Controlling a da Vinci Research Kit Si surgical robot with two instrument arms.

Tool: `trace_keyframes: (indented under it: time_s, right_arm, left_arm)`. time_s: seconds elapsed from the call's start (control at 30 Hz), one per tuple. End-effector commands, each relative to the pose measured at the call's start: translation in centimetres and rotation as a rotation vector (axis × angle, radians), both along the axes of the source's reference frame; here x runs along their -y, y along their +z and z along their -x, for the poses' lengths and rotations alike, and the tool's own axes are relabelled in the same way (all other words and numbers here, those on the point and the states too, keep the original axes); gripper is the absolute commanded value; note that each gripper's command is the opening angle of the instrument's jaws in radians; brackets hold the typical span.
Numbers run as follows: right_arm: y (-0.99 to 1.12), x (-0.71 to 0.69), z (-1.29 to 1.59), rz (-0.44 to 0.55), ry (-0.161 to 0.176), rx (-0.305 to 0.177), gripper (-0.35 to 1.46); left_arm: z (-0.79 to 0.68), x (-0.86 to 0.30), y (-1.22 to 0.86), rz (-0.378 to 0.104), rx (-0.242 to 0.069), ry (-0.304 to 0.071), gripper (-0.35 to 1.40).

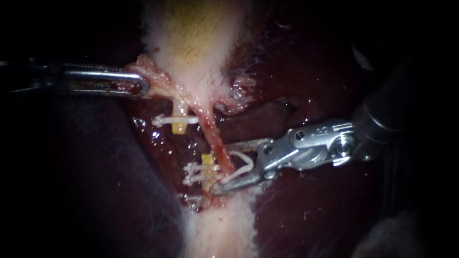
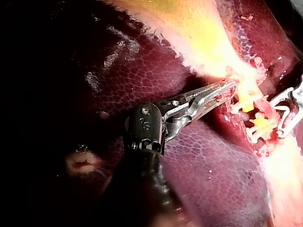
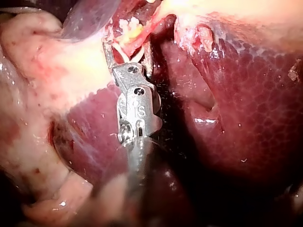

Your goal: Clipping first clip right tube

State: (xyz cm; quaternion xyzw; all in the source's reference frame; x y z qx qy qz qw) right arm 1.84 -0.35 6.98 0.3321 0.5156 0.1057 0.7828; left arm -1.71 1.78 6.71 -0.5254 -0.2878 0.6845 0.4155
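Jaws of the right instrument, which reaches in from the right of the endoscope view, stand wide apart and hold a white clip between them. The clip's open legs sit to either side of the right tube, a thin red strand running from the foot of the gallbladder down across the dark liver. The white clip has not yet closed on the tube.

At the far left, the left instrument has its jaws pressed together on a pink flap of tissue that extends left from the foot of the gallbladder.

Just left of the right tube lies the left tube, seen as two short yellow stubs. The upper stub carries a single closed clip. The lower stub carries a pair of clips lying side by side, close beside the lower jaw of the right instrument.

The right wrist view shows that instrument's jaws parted at the red tube, with pale gallbladder tissue beside them. The left wrist view shows the left instrument's toothed jaws meeting at the edge of the pale tissue, near the clipped stubs.
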Motion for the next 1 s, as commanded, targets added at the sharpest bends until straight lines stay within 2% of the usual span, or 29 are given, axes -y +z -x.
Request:
trace_keyframes:
  time_s: [0.03, 0.27, 0.4, 0.53, 0.7, 1.0]
  right_arm:
    - [-0.01, 0.01, -0.02, -0.006, -0.001, -0.001, 0.48]
    - [-0.07, 0.06, -0.08, -0.041, 0.017, -0.035, 0.47]
    - [-0.11, 0.10, -0.06, -0.052, 0.012, -0.033, 0.47]
    - [-0.15, 0.14, -0.03, -0.064, 0.002, -0.036, 0.47]
    - [-0.23, 0.21, 0.02, -0.076, -0.028, -0.047, 0.46]
    - [-0.46, 0.37, 0.01, -0.117, -0.046, -0.114, 0.45]
  left_arm:
    - [0.00, 0.00, 0.00, 0.000, 0.000, 0.000, -0.35]
    - [-0.01, -0.01, 0.02, 0.000, 0.000, 0.000, -0.35]
    - [-0.02, -0.02, 0.04, 0.000, 0.000, 0.001, -0.35]
    - [-0.02, -0.02, 0.04, 0.000, 0.001, 0.001, -0.35]
    - [-0.03, -0.03, 0.05, 0.000, 0.001, 0.001, -0.35]
    - [-0.05, -0.05, 0.07, -0.001, 0.001, 0.002, -0.35]
